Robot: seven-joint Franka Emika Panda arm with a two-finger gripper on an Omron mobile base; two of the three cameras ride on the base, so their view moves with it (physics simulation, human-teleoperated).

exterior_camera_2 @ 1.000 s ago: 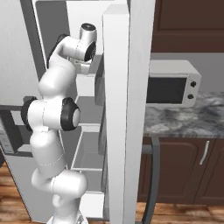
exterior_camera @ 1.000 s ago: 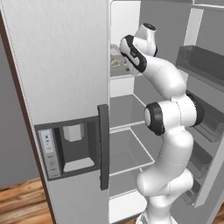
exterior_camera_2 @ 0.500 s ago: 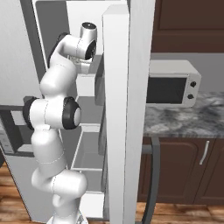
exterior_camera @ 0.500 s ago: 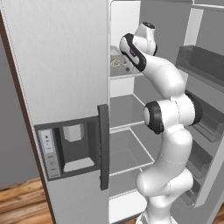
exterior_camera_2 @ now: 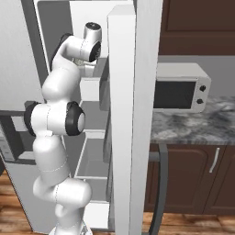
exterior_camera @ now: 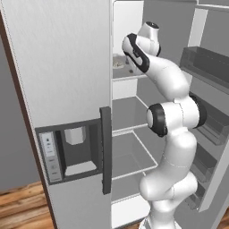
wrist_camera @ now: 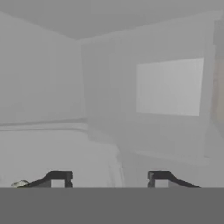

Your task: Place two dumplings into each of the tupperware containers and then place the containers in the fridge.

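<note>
A: Where's the container?
B: A tray (exterior_camera: 120, 63) holding pale dumplings (exterior_camera: 117, 64) sits on the fridge's (exterior_camera: 67, 67) top shelf (exterior_camera: 123, 76), near its front left corner, partly hidden behind the door edge.
A: And the tool?
B: The tool (wrist_camera: 109, 178) stands with fingers (wrist_camera: 59, 176) apart, nothing between them, above that shelf. A bit of dumpling shows by its left finger. Outside, a microwave (exterior_camera_2: 181, 94) sits on the counter (exterior_camera_2: 193, 126).

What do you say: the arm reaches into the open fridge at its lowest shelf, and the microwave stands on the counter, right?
No. The arm reaches into the open fridge at its top shelf, as the left base view shows. The microwave does stand on the counter.
</note>
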